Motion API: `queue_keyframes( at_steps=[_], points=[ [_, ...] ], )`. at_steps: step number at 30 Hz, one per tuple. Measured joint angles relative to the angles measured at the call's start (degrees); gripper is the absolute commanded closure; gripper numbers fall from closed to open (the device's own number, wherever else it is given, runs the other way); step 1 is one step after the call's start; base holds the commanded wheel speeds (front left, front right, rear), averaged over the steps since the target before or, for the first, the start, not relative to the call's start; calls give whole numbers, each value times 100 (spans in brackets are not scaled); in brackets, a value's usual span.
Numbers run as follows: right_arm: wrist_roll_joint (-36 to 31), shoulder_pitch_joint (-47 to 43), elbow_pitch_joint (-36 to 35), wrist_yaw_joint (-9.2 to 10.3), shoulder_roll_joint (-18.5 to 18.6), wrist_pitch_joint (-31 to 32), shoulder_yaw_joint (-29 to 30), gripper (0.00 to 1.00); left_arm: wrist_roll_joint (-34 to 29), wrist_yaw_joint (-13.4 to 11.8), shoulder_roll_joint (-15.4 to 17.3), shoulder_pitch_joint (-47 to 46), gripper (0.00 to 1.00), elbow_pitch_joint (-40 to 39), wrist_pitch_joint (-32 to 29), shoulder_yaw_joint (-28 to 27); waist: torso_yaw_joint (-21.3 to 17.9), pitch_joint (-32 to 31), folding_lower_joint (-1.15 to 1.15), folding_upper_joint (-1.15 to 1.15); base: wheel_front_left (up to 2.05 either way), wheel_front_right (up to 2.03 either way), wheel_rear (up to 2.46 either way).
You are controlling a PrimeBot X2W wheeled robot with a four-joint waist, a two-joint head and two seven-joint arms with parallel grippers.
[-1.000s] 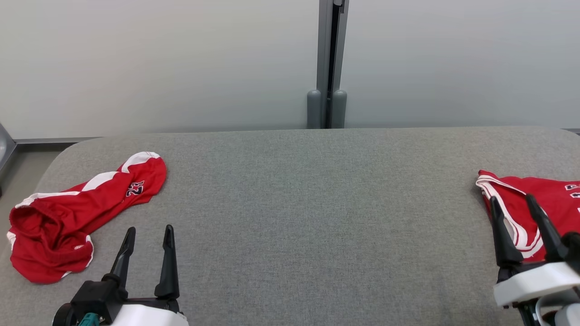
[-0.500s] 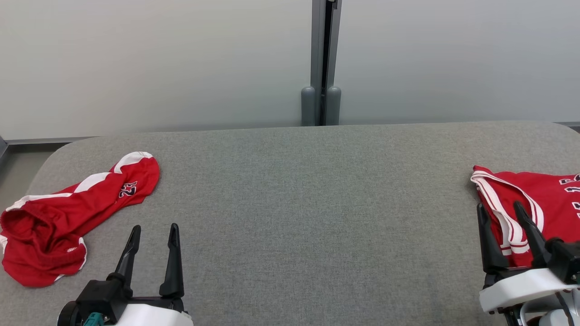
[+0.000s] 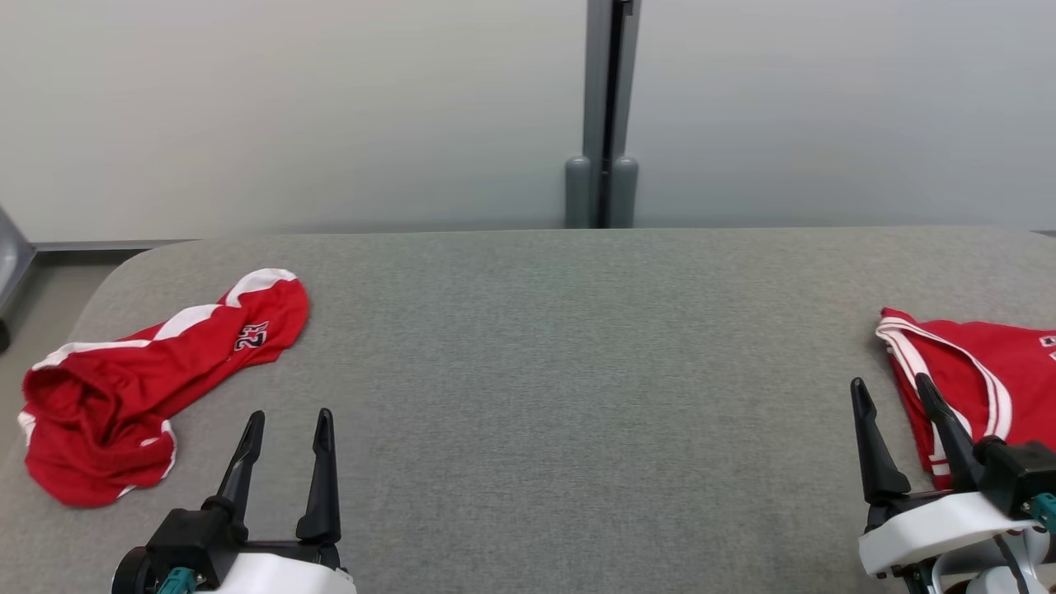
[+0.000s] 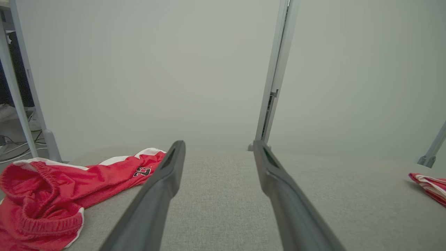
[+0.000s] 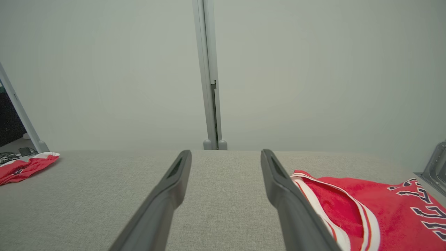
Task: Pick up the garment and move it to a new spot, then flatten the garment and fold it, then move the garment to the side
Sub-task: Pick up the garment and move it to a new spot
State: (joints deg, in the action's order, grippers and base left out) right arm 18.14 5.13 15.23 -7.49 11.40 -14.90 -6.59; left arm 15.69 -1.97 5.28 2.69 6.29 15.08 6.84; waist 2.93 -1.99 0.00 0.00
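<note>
We noted left gripper (image 3: 290, 414) and right gripper (image 3: 890, 382) both agape and empty over the grey table (image 3: 577, 371), crumpled shorts (image 3: 140, 388) lying left, jersey (image 3: 982, 371) right

Surface (image 3: 577, 371): grey woven cloth, matt, fine grain. Red shorts (image 3: 124, 388): mesh-like knit, soft, faint sheen; white trim, gathered elastic waistband. Red jersey (image 3: 982, 371): smoother cloth, white-striped trim. Left end effector (image 3: 289, 417), right end effector (image 3: 889, 382): 2 dark matt fingers each; white glossy plastic housings (image 3: 940, 528). Post (image 3: 609, 107): grey painted metal, smooth.
</note>
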Motion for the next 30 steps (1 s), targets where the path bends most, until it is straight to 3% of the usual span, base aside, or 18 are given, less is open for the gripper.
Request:
queue_keyframes(
  at_steps=[22, 30],
  points=[
    [220, 22, 165, 0, -116, 0, -556, 0, 47, -121, 185, 12, 0, 124, -44, -324, 1740, -3, 0, 0, 0, 0, 0],
    [246, 54, 160, 0, -131, 0, -651, 0, 178, -135, 261, 10, 0, 32, -242, -356, 2024, -8, 0, 0, 0, 0, 0]
  ],
)
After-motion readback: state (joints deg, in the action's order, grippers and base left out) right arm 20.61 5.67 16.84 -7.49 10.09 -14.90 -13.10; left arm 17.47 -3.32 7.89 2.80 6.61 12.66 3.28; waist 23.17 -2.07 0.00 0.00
